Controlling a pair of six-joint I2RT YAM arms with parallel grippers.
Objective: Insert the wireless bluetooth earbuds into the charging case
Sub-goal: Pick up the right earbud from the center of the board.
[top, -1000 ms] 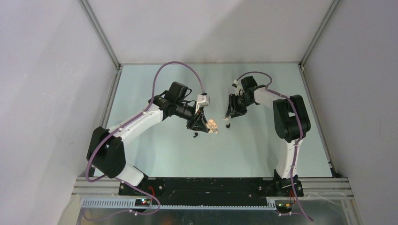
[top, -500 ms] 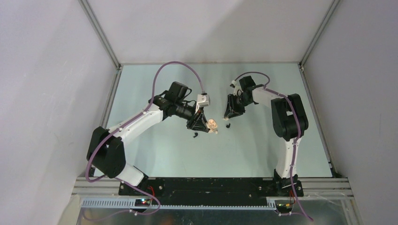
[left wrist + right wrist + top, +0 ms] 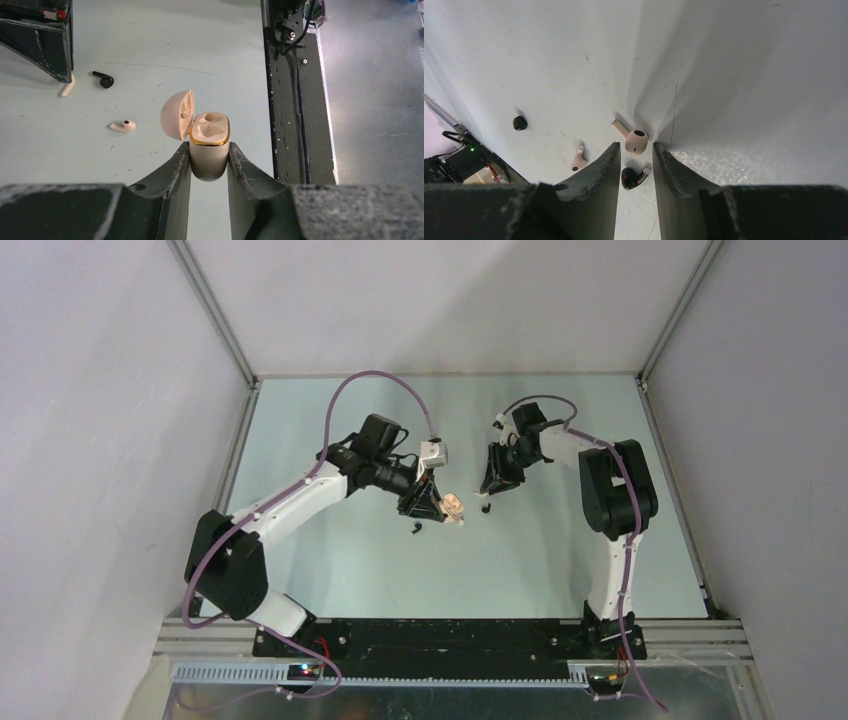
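On the pale table [image 3: 560, 560], seen from overhead, both arms bend inward with wrists tipped down, and the earbuds [image 3: 486, 508] read only as specks. The left wrist view alone shows the grip: the left gripper [image 3: 209, 150] is clamped on the body of the charging case [image 3: 210, 131], held upright, its lid [image 3: 176, 115] swung open leftward. The right wrist view alone shows all four earbuds on the table, outside the case: the far black earbud [image 3: 519, 122] well apart; the side cream earbud [image 3: 578, 161] beside one finger; the front cream earbud [image 3: 635, 140] between the tips; the inner black earbud [image 3: 631, 177] between the fingers. The right gripper [image 3: 636, 146] points down, jaws narrowly parted about the front cream earbud, a gap showing on one side.
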